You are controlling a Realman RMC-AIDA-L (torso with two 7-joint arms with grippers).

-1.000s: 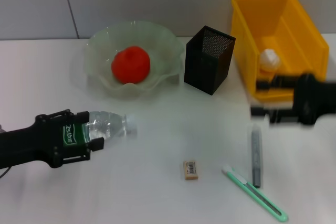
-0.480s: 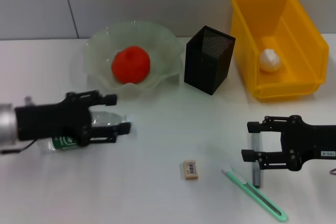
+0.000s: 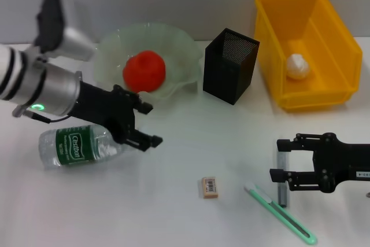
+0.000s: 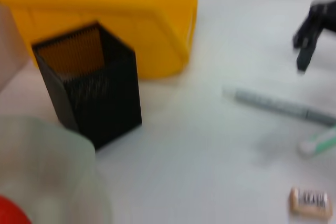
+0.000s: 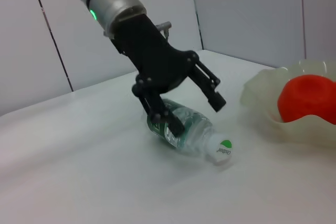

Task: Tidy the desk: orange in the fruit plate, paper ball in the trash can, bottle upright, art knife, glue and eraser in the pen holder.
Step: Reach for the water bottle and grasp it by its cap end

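Observation:
The bottle (image 3: 78, 146) lies on its side at the left, its cap end hidden behind my left gripper (image 3: 149, 124). That gripper is open and angled down over the neck; in the right wrist view the left gripper (image 5: 195, 113) has one finger in front of the bottle (image 5: 184, 132). My right gripper (image 3: 280, 158) is open, with the far end of the grey glue (image 3: 281, 186) between its fingers. The green art knife (image 3: 283, 215) and the eraser (image 3: 210, 187) lie on the table. The orange (image 3: 144, 70) sits in the fruit plate (image 3: 113, 50). The paper ball (image 3: 296, 66) rests in the yellow trash can (image 3: 332, 39).
The black mesh pen holder (image 3: 229, 65) stands between the plate and the trash can. The left wrist view shows the pen holder (image 4: 92, 85), trash can (image 4: 105, 14), glue (image 4: 283, 107), eraser (image 4: 311, 203) and the right gripper (image 4: 310, 38) farther off.
My left arm has swung in from the left, and its gripper has let go of the bottle, which now lies farther left. The right gripper came down from the trash can to the glue.

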